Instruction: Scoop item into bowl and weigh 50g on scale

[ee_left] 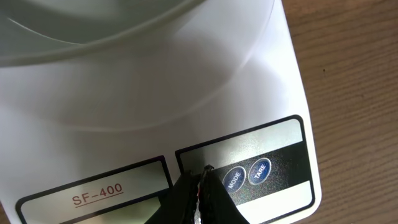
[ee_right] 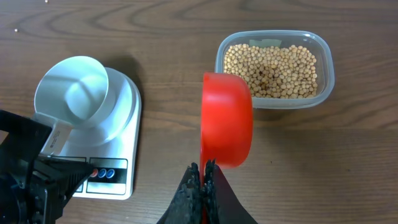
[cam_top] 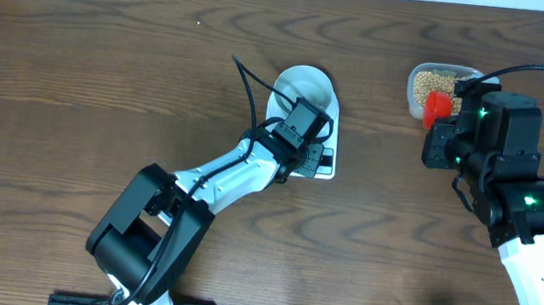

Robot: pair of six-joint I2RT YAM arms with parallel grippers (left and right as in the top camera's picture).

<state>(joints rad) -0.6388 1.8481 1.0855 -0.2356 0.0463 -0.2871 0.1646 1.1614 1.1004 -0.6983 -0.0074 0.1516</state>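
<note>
Centrally, bowl (ee_right: 71, 93) atop scale (ee_right: 126, 127).

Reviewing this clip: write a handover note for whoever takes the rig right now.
Left gripper: shut, tips at the button panel of the scale, beside the MODE button.
Right gripper: shut on the handle of the red scoop, held beside the clear tub, not in it.
Bowl: on the scale, empty. Soybeans: all in the tub.
Done: bowl on scale, scoop in grip.
Left: scoop beans into the bowl to the target weight.
</note>
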